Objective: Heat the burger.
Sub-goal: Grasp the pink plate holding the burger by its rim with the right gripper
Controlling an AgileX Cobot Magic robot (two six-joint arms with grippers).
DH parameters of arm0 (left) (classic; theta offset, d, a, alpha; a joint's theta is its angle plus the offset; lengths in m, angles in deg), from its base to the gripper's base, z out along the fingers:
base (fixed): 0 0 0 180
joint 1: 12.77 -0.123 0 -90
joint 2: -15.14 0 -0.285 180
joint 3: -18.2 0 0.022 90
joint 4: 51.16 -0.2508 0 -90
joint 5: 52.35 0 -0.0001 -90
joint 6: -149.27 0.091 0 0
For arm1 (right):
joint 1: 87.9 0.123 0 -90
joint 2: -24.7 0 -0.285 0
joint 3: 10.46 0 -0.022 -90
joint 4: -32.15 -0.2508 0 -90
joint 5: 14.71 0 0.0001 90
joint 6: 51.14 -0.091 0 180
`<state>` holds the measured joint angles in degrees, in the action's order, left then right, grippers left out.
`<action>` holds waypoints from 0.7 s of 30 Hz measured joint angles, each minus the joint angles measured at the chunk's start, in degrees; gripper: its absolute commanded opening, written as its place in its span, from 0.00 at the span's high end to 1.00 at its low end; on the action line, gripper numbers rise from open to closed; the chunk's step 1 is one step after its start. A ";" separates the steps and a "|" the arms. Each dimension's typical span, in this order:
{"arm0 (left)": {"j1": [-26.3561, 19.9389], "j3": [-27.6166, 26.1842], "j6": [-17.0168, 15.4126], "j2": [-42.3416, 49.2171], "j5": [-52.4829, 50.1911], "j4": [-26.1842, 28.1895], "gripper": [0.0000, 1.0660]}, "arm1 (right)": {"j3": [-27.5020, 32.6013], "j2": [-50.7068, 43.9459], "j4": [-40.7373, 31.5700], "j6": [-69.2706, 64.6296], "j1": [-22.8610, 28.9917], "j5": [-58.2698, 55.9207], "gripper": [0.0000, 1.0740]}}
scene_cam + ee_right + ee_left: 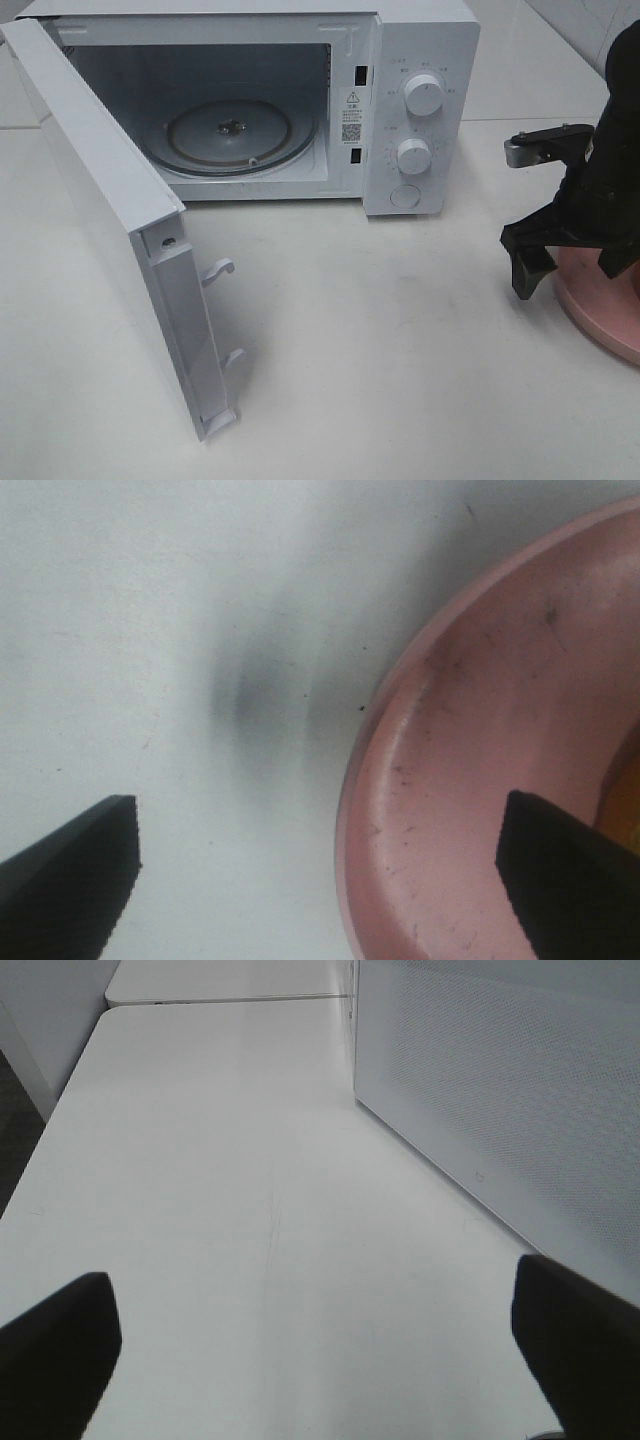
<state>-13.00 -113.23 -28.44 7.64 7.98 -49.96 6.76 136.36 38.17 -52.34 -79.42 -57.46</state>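
The burger is almost entirely hidden; only a golden-brown sliver (626, 805) shows at the edge of the right wrist view, on the round pink plate (470, 750). In the high view the plate (598, 305) lies at the table's right edge, under my right arm. My right gripper (572, 262) is open and empty, low over the plate's rim, with one finger (70, 880) over bare table and the other (570, 875) over the plate. My left gripper (318, 1360) is open and empty above bare table, out of the high view.
A white microwave (420, 110) stands at the back with its cavity open and a glass turntable (230, 135) inside. Its door (110, 200) swings far out to the front left. The door's outer face (500, 1090) is beside my left gripper.
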 measured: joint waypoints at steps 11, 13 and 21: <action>0.00 0.00 -0.06 0.00 0.00 0.00 0.06 | 0.00 3.61 0.86 -0.11 -1.43 2.12 0.15; 0.00 0.00 -0.06 0.00 0.00 0.00 0.06 | 0.00 4.18 1.03 -0.11 -1.49 2.81 0.15; 0.00 0.00 -0.06 0.00 0.00 0.00 0.06 | 0.00 5.10 1.09 -0.06 -1.49 4.58 0.17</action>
<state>-13.00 -113.23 -28.49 7.64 7.98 -49.96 6.76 141.46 39.26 -52.40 -80.91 -52.87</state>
